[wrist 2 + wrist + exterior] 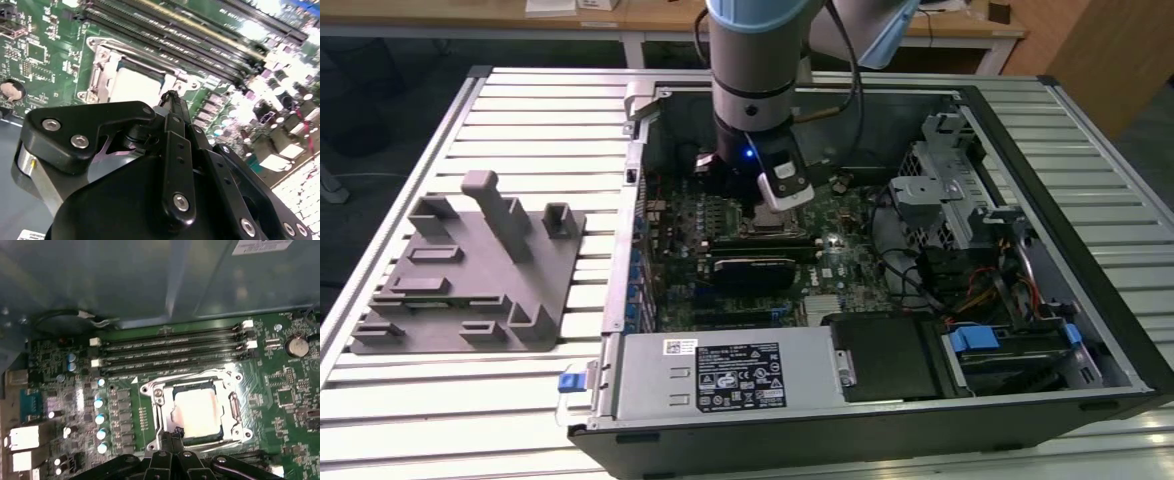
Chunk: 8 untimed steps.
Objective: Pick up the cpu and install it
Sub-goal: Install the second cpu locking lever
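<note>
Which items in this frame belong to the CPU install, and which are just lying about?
Job in hand:
- cpu, seated in the socket frame
- gripper, fingertips together at the socket's edge

Lying about:
- grey fixture on the table beside the case
- memory slots
- power supply
- coin battery

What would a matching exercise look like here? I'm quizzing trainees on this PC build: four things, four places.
1 cpu; 2 tool; 3 grey fixture; 4 memory slots.
A on the slatted table outside the case; B lying in the socket; C long rows beside the socket; D just over the socket's edge.
Pairs: 1-B, 2-D, 3-A, 4-C.
</note>
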Available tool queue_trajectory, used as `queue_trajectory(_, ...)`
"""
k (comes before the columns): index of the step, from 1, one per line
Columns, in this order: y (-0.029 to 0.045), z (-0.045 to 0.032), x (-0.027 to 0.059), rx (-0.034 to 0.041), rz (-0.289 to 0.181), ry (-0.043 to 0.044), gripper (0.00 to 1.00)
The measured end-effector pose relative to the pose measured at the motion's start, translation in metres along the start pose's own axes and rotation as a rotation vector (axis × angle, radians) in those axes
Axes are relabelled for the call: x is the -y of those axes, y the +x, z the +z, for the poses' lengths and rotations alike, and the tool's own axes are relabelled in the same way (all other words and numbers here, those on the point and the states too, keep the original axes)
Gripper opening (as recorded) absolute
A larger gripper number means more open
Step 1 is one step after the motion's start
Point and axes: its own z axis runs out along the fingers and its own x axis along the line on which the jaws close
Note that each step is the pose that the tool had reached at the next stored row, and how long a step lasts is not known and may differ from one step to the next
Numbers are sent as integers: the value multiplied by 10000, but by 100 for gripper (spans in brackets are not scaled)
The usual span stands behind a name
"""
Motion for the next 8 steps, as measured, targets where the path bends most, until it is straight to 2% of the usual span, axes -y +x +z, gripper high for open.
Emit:
queue_trajectory(3,-53,8,-43,5,11,31,11)
queue_trajectory(8,-182,22,-89,14,56,45,11)
